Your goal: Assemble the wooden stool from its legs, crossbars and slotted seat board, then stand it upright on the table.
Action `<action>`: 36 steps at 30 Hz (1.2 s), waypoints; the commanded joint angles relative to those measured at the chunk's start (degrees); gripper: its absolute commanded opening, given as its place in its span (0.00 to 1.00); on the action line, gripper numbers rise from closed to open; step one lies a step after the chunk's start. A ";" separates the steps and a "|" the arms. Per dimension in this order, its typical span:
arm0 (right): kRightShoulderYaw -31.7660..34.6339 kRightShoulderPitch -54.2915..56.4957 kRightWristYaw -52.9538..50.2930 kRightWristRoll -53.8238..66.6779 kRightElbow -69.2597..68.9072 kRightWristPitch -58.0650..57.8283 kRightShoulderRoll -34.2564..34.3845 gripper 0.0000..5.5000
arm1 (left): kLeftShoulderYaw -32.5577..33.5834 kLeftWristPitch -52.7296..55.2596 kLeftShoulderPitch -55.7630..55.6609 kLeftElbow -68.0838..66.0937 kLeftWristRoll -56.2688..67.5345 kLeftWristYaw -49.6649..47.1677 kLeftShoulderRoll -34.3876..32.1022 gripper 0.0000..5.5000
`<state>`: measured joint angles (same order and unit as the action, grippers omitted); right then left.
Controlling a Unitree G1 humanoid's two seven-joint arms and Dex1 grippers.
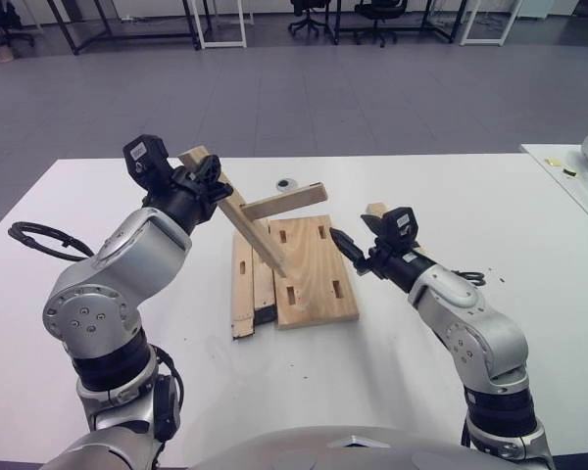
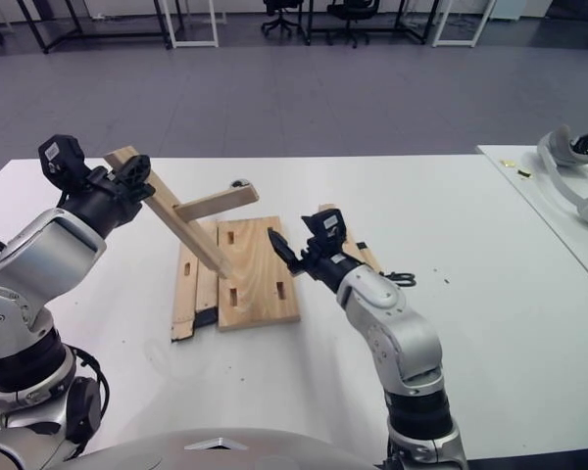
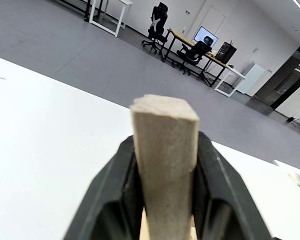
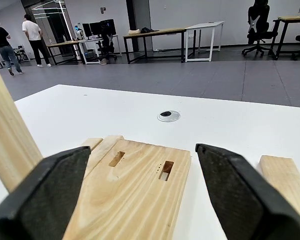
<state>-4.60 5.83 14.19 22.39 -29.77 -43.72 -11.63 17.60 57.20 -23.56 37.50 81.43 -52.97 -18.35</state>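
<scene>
My left gripper (image 1: 204, 182) is shut on the upper end of a wooden leg (image 1: 255, 231), held tilted above the table. A crossbar (image 1: 286, 202) juts sideways from that leg. The leg's lower end hangs over the slotted seat board (image 1: 314, 279), which lies flat. In the left wrist view the leg's end (image 3: 165, 145) sits clamped between the black fingers (image 3: 114, 192). Two more wooden pieces (image 1: 245, 286) lie along the board's left side. My right gripper (image 1: 344, 244) hovers open at the board's right edge, its jaws framing the board (image 4: 135, 185). Another wooden piece (image 4: 282, 172) lies beside it.
A round grommet (image 1: 286, 183) sits in the white table (image 1: 451, 196) behind the board. A black cable (image 1: 37, 240) loops at the far left and a small cable (image 1: 473, 277) lies by my right forearm. A headset (image 2: 580, 157) rests on a side table at the right.
</scene>
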 commanded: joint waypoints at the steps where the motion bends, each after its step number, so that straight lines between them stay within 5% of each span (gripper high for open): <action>1: 0.52 -2.25 -1.87 -0.59 -1.02 0.02 0.70 0.72 | -3.51 -1.74 -0.64 1.94 4.69 -5.22 -2.69 0.19; 10: 0.67 -5.41 -5.02 -0.64 -3.83 -0.93 1.47 0.72 | -8.02 -8.86 0.50 0.38 16.50 -12.20 -12.21 0.19; 36: 0.79 -1.44 -1.47 0.23 -1.78 -2.42 -1.59 0.72 | -16.10 -19.01 6.79 0.31 7.15 -9.88 -12.78 0.19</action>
<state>-3.98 3.60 12.31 22.50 -32.13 -46.05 -13.09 1.76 38.45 -16.54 38.60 90.86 -63.74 -31.44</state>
